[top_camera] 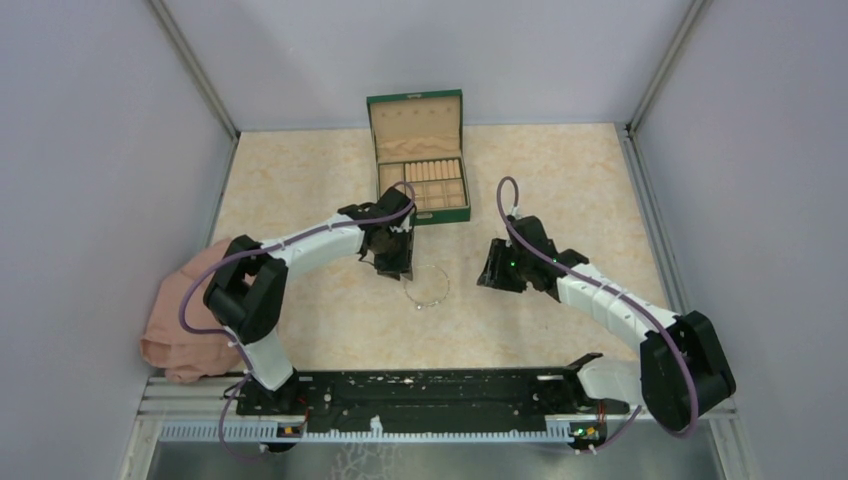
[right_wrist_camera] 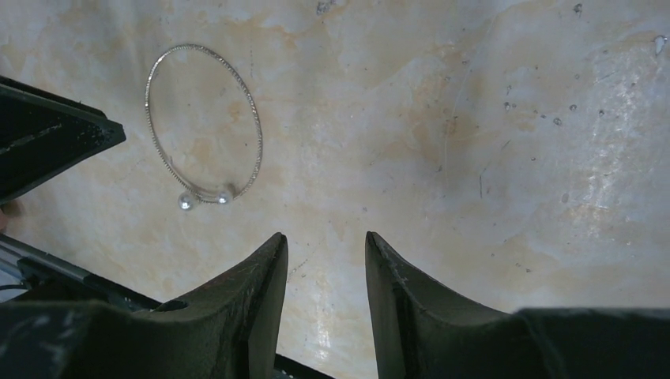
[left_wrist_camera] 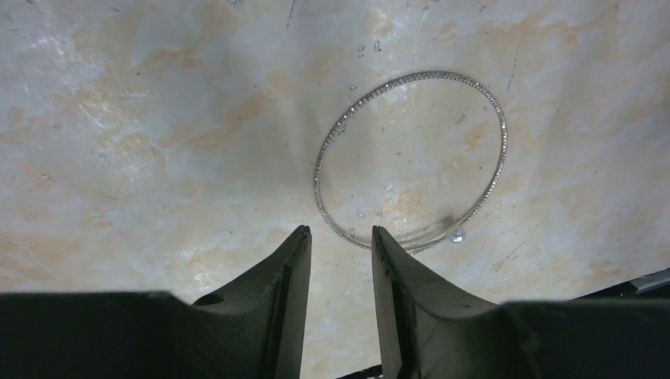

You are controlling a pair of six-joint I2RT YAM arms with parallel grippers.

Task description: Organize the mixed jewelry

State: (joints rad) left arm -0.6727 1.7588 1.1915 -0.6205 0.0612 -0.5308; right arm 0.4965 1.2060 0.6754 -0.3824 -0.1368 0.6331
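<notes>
Lying flat on the marbled beige desk (top_camera: 560, 200), a thin silvery bangle (left_wrist_camera: 318, 170) sits near the middle, between the two arms and closer to the left one. It is an open hoop of fine beaded wire, and its two ends meet at a pair of small pearly beads (right_wrist_camera: 186, 202) on the near side.

Nothing grips the bangle. The left tool (left_wrist_camera: 340, 230) hangs just above the desk with its jaws parted to a middling gap and nothing between them. In the left wrist view its tips stand just short of the hoop's edge, to the left of the beads. I cannot tell whether the right fingertip touches the wire or only comes close.

The right tool (right_wrist_camera: 325, 235) hovers over bare desk to the right of the bangle, well apart from it. Its jaws stand about as far apart as the left ones and are empty too.

At the far middle of the desk a green box (top_camera: 416, 122) stands open with its lid upright, showing beige compartments inside. A crumpled pink cloth (top_camera: 185, 320) lies at the near left edge, beside the left arm's base.
</notes>
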